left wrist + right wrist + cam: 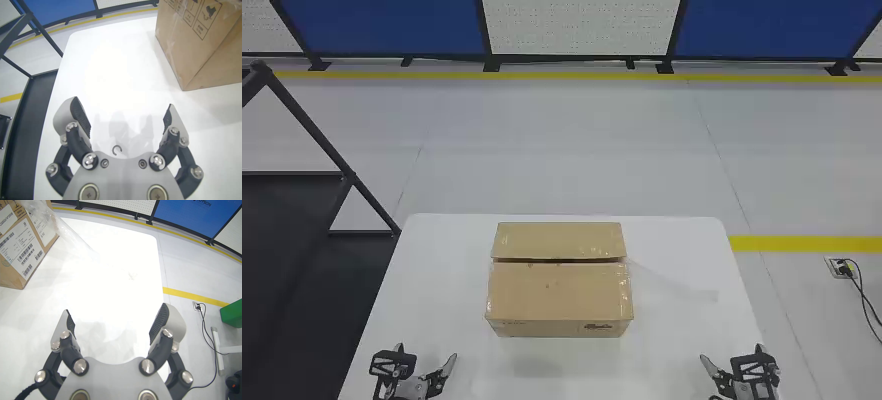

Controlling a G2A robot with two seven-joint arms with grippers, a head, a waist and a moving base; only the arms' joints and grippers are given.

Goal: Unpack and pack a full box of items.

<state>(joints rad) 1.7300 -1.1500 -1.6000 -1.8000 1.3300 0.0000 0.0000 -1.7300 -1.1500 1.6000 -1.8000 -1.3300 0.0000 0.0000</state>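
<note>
While wide and empty, left hand (pixel 122 106) and right hand (pixel 115 309) over white table (pixel 442 280), taped box (pixel 559 290) mid-table, blue partitions (pixel 382 25) beyond.

This is an industrial test hall or robotics lab: a smooth pale-grey floor (pixel 592 140) marked with yellow lines (pixel 572 74), blue partition panels (pixel 382 25) and white perforated boards (pixel 582 25) fencing the area, a black metal frame (pixel 312 130), a floor socket (pixel 839 267) with a cable plugged in, and a barcode-labelled cardboard box (pixel 559 290) on a white table (pixel 442 300).

Closed, taped brown cardboard box (pixel 559 292), flaps shut, upright mid-table (pixel 442 290)
</note>
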